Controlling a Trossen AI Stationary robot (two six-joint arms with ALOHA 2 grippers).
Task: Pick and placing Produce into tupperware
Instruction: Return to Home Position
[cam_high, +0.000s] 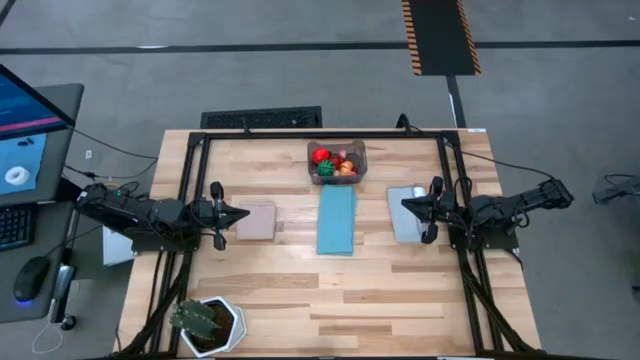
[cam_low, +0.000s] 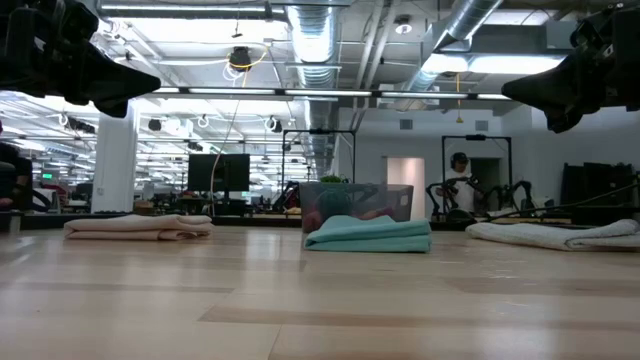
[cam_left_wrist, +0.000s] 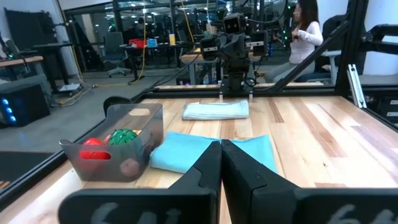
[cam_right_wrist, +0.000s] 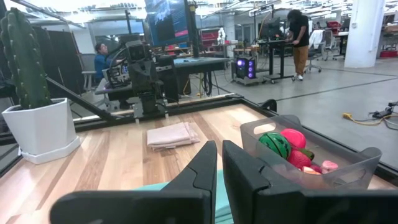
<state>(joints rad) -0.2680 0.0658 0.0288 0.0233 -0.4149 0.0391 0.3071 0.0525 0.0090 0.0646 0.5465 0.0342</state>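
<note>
At the worktop's (cam_high: 330, 300) far edge the tupperware (cam_high: 337, 145) holds the produce (cam_high: 322, 157); left gripper (cam_high: 243, 213) and right gripper (cam_high: 404, 204) hang clenched, empty, apparently parked aside.

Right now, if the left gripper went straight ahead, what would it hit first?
Probably the right gripper, facing it; the blue cloth looks below its line, but height is unclear.
</note>
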